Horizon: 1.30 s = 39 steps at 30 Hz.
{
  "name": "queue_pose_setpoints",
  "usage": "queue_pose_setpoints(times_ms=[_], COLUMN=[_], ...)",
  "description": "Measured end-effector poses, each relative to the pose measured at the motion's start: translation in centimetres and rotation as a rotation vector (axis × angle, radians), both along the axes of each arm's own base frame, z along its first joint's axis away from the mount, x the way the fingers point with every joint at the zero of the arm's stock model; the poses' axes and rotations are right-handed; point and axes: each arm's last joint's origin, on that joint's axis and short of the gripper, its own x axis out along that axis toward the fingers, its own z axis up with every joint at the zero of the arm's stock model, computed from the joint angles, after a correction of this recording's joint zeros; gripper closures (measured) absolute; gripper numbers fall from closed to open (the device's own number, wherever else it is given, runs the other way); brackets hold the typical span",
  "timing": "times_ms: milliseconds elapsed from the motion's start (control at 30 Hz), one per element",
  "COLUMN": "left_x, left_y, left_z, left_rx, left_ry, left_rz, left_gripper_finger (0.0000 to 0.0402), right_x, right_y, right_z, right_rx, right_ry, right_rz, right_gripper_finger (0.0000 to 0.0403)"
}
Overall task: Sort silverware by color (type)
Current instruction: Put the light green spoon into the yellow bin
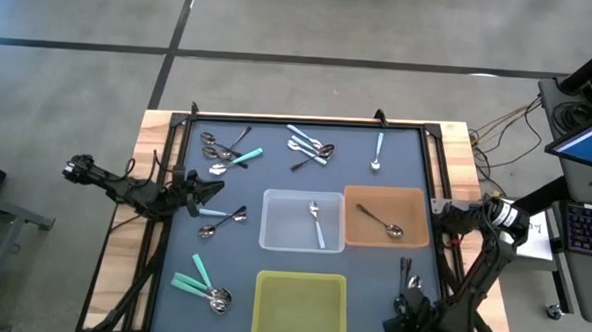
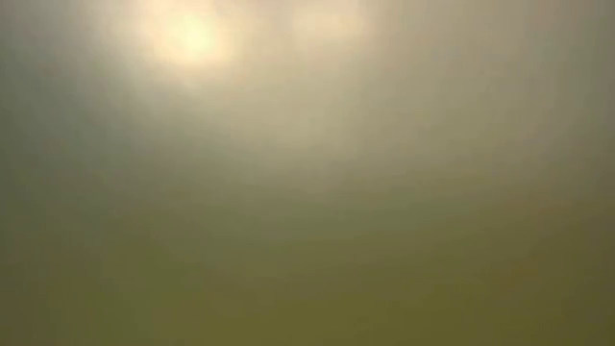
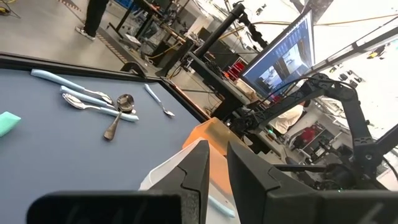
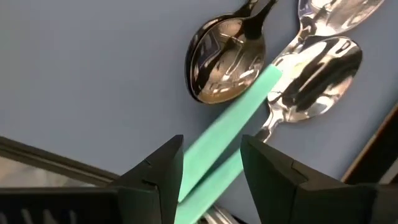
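The right gripper [image 4: 211,148], at the table's [image 1: 157,130] near right corner, has its fingers spread either side of a teal-handled spoon [image 4: 245,102], not visibly pinching it yet. Two more spoon bowls lie touching that handle, so closing here could catch a neighbour or flick the slim handle sideways (the shiny bowls look slippery). The left gripper [image 3: 217,152] waits by the left edge, fingers nearly pressed together and holding nothing. There are three bins: the clear bin [image 1: 273,240] holds one light-blue spoon [image 1: 316,223], the brown bin [image 1: 420,201] one dark spoon [image 1: 381,225], and the yellow-green bin [image 1: 300,308] none. Roughly fifteen loose spoons lie in five clusters, overlapping too much for an exact count.
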Motion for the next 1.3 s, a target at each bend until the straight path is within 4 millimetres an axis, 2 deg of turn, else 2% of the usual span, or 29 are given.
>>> queue_pose_setpoints(times_ms=[400, 600, 900, 1300], left_x=[0.0, 0.0, 0.0, 0.0], left_y=[0.0, 0.0, 0.0, 0.0], left_z=[0.0, 0.0, 0.0, 0.0], left_rx=[0.0, 0.0, 0.0, 0.0], left_ry=[0.0, 0.0, 0.0, 0.0], left_rz=[0.0, 0.0, 0.0, 0.001], left_gripper_finger=[0.0361, 0.0361, 0.0361, 0.0361], right_x=[-0.7, -0.8, -0.5, -0.2], right_y=[-1.4, -2.0, -2.3, -3.2], right_z=[-3.3, -4.0, -3.8, -2.1], right_rx=[-0.019, -0.013, -0.024, -0.092], right_ry=[0.012, 0.013, 0.013, -0.128], right_rz=[0.0, 0.004, 0.014, 0.026], right_gripper_finger=[0.0253, 0.0282, 0.0359, 0.0353])
